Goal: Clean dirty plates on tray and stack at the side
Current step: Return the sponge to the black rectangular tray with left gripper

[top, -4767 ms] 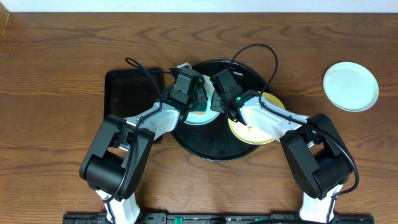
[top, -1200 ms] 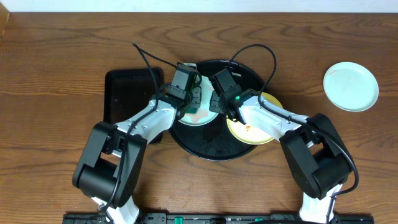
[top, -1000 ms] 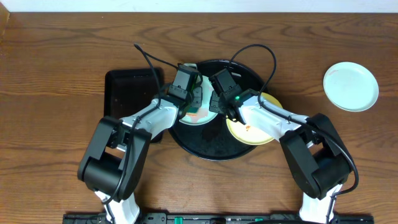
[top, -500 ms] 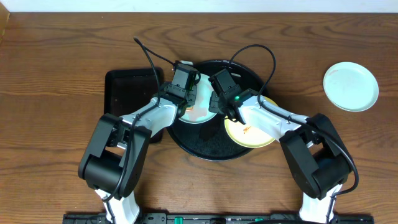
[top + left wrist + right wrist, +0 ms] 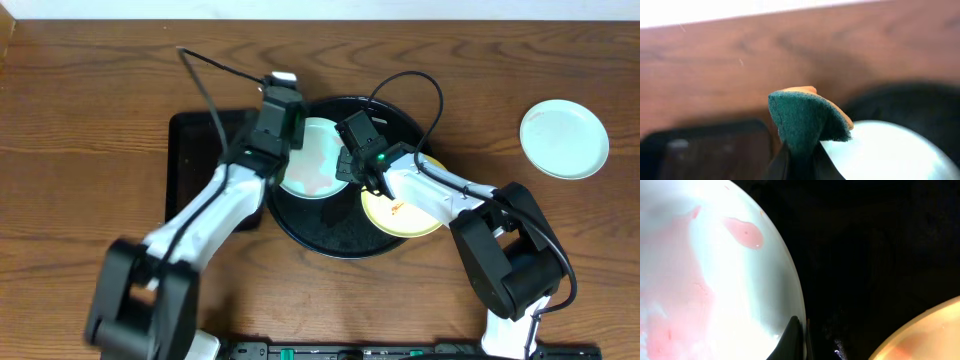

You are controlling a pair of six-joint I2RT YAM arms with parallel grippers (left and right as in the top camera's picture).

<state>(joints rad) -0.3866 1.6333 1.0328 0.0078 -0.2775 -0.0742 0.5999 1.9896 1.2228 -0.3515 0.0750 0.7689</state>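
Light blue plate (image 5: 310, 175) lying in the left half of the round black tray (image 5: 335, 228) at the centre of the wooden table (image 5: 90, 80); its face carries a pale pink film and a small red blot (clearest in the right wrist view). Right gripper (image 5: 800, 337), fingers pressed together, pinches this plate's right rim from the tray side. Yellow plate (image 5: 405, 215), marked with an orange smear, sits at the right of the tray, overhanging its rim. Left gripper (image 5: 799, 161), clamped tight on a green-and-orange sponge (image 5: 807, 117), hangs over the far-left edge of the tray, the sponge raised off the blue plate. A rectangular black tray (image 5: 200, 160) lies just left of the round one. A second blue plate (image 5: 564, 138) rests alone on the table, well apart at far right.
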